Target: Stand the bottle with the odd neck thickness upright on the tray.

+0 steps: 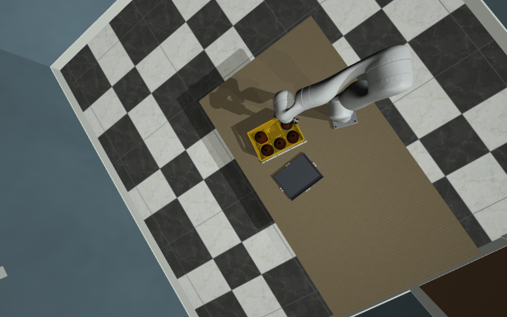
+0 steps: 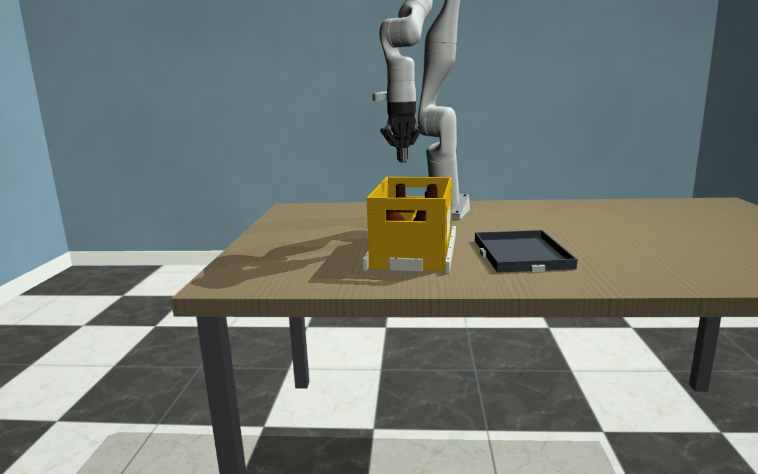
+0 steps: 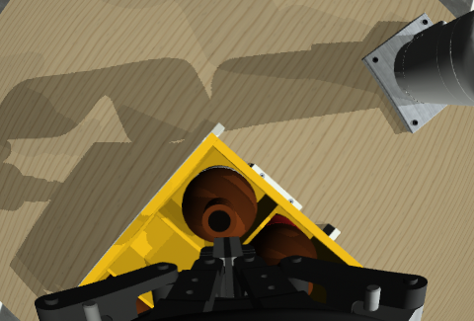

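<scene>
The gripper (image 3: 227, 254) is hanging above the crate (image 2: 407, 238), fingers pressed fully together and grasping nothing. All five bottles are standing in the crate; which one has the odd neck cannot be told from these pictures.

Nearest the wrist camera, the closed fingertips are sitting just short of the open mouth of a bottle (image 3: 219, 205) in the crate's corner cell. Judged risk: a descent with the fingers clenched would be driving them onto a bottle rim or a divider, tipping a bottle or shoving the crate, which is standing loose near the table's long edge opposite the base. The fingers would be needing to spread before any approach to a neck.

Beyond the crate, the tray (image 2: 524, 250) is lying bare, just beside it toward the table's middle (image 2: 635, 247).

The exterior view is showing the height gap between fingertips and bottle tops, which the wrist view is flattening. The top view (image 1: 277, 140) is showing one cell unoccupied, four bottles uncovered and the fifth half hidden under the wrist, a layout the exterior view is hiding behind the crate wall.
</scene>
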`<state>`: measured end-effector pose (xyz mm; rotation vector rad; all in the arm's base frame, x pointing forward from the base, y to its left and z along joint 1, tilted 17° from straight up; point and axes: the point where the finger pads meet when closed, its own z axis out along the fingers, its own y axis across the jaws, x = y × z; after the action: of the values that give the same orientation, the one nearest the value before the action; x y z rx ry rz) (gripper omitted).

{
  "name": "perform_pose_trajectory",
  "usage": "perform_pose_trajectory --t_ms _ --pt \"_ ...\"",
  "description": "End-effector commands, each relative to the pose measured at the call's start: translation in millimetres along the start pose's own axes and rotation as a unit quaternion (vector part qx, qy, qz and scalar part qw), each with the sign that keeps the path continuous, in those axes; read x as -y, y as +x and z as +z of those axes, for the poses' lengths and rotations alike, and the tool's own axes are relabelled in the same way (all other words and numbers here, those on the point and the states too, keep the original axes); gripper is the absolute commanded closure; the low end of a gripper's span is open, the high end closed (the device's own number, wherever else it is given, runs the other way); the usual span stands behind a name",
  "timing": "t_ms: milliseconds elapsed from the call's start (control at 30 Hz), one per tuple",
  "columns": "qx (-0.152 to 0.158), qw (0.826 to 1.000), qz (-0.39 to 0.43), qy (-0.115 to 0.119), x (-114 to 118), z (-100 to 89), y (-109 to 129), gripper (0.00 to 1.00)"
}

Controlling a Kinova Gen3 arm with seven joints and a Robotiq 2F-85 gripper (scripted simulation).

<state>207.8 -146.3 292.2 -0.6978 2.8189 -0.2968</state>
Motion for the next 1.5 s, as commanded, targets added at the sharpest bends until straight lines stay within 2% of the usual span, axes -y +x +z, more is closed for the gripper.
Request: perform_pose_trajectory --t_ms 0,233,433,467,1467 --pt "0.001 1.0 -0.004 0.001 -8.5 -0.7 -11.9 1.0" --pt "0.001 1.0 -0.004 0.001 -49.9 -0.6 -52.6 1.0" --pt "0.0 1.0 -0.004 0.001 -55.9 -0.5 -57.0 1.0" --pt "0.0 1.0 -0.004 0.001 -55.9 -0.5 -57.0 0.36" --pt "0.0 1.0 -0.004 0.001 -55.9 -0.5 -57.0 0.36"
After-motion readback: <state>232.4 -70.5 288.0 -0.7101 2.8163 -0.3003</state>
